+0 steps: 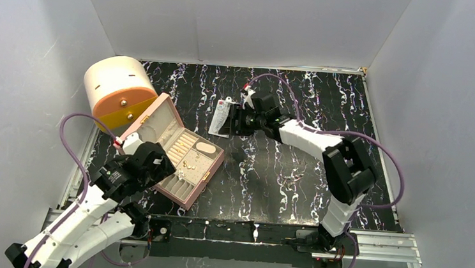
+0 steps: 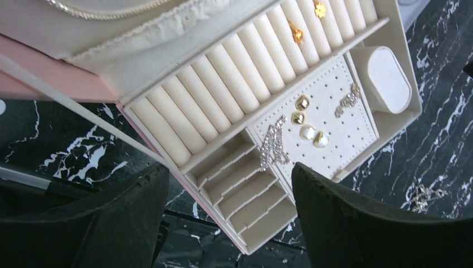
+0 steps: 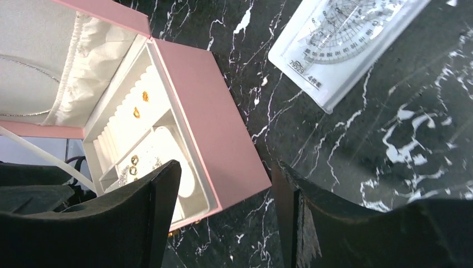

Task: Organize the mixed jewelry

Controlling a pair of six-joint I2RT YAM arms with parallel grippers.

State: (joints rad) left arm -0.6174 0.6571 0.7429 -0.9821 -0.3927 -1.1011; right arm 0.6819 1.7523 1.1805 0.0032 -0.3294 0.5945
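The pink box lies open at the left. On its perforated pad sit several gold studs and two silvery chain pieces. Two gold earrings sit in the ring rolls. A loose chain piece lies on the black marbled table right of the box; it also shows in the left wrist view. My left gripper hovers open and empty over the box's near corner. My right gripper is open and empty above the table, next to a clear packet, facing the box.
A round cream and orange case stands at the back left behind the box lid. The clear packet holds a protractor card. White walls close in the table on three sides.
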